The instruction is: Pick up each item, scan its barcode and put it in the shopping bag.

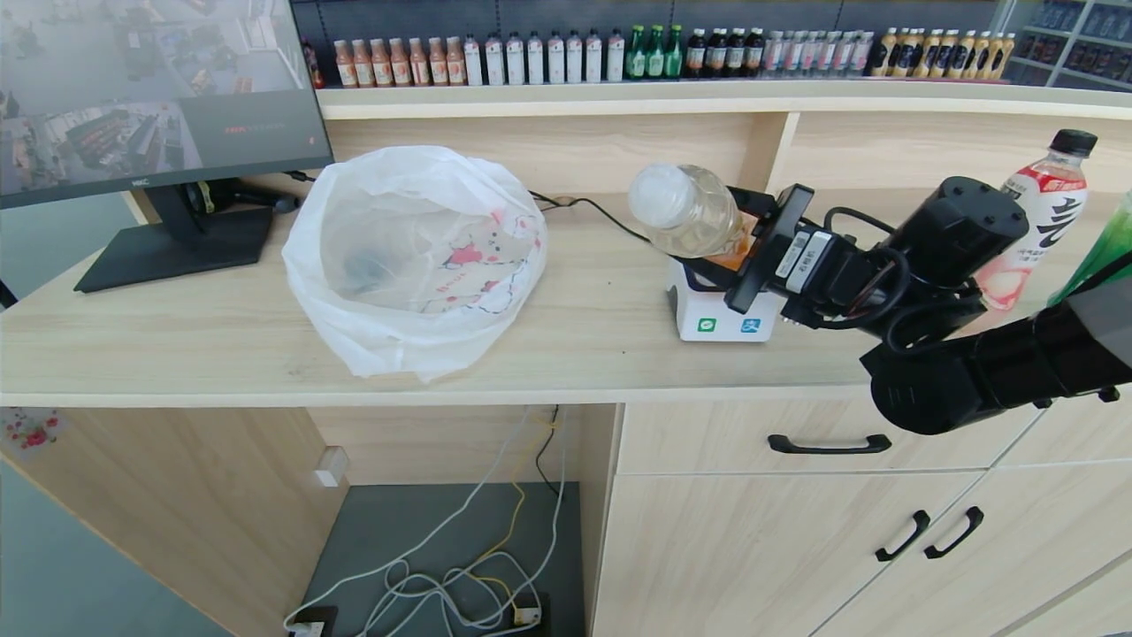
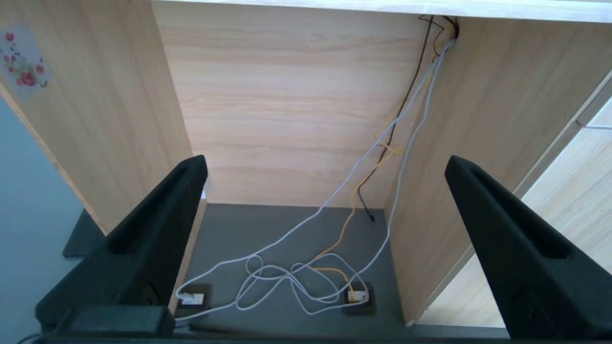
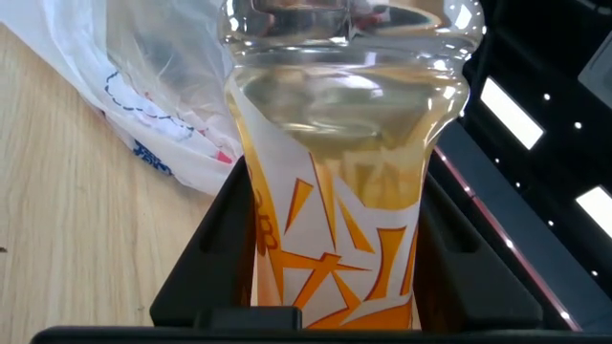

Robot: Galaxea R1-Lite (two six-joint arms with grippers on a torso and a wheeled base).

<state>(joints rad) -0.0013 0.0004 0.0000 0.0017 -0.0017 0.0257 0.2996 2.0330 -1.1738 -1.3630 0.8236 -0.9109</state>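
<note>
**Bottle gripped over the scanner, one open bag beside it**

One white plastic shopping bag [image 1: 416, 257] stands open on the wooden counter [image 1: 575, 354], printed with a cartoon figure. A dark shape shows dimly through its wall; what it is cannot be told. One clear bottle [image 1: 685, 211] of pale yellow drink, with an orange-and-white label, lies on its side in the right gripper [image 1: 738, 234], whose two fingers [image 3: 215, 258] are closed against the label on either side. The bottle hangs just above the single white scanner box [image 1: 716, 318], with the bag near on the robot's left.

Two more bottles stand at the counter's right end behind the right arm: a black-capped one [image 1: 1044, 212] with a red-and-white label, and a green one [image 1: 1105, 248] cut by the frame edge.

The left gripper [image 2: 330, 239] is below the counter with its fingers spread wide and nothing between them, facing a recess of loose cables [image 2: 316, 277].

A monitor [image 1: 150, 80] stands left of the bag, and a row of shelf bottles [image 1: 672, 53] lines the back.
</note>
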